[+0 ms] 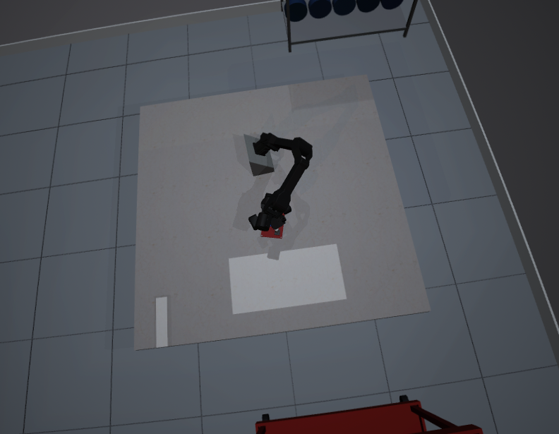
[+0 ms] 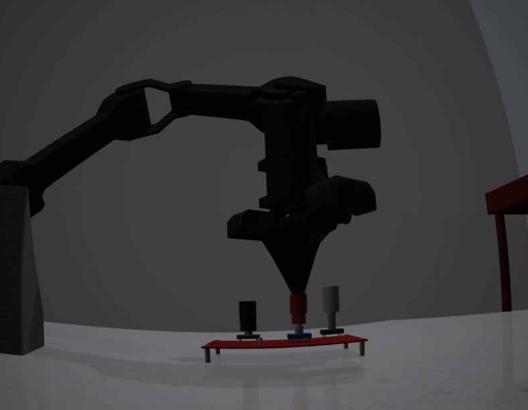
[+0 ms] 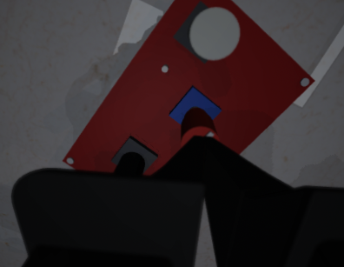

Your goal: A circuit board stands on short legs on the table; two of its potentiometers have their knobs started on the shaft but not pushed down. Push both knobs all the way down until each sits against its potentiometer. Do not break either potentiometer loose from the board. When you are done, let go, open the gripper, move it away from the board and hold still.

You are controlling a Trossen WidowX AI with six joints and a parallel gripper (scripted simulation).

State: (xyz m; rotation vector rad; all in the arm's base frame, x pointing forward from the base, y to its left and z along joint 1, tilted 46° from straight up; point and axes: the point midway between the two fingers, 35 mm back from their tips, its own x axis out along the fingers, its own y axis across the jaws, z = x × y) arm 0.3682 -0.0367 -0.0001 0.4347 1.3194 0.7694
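Note:
The red circuit board (image 1: 265,235) (image 2: 227,343) (image 3: 254,90) stands on short legs. My gripper (image 2: 298,293) (image 3: 201,145) points down, shut with nothing between its fingers, its tips against the top of the red knob (image 2: 297,307) (image 3: 198,120). A short length of grey shaft shows between this knob and the blue potentiometer (image 2: 299,336) (image 3: 194,100). The light grey knob (image 2: 331,299) (image 3: 215,33) stands high, with a longer shaft showing below it. The black knob (image 2: 247,315) (image 3: 132,161) sits low, just above its potentiometer. All three look upright.
The arm's grey block base (image 1: 262,169) (image 2: 6,269) stands to one side of the board. A small post (image 2: 260,341) (image 3: 164,69) rises from the board near the black knob. Well away are a red cart (image 1: 342,417) and a rack with several blue discs (image 1: 344,3).

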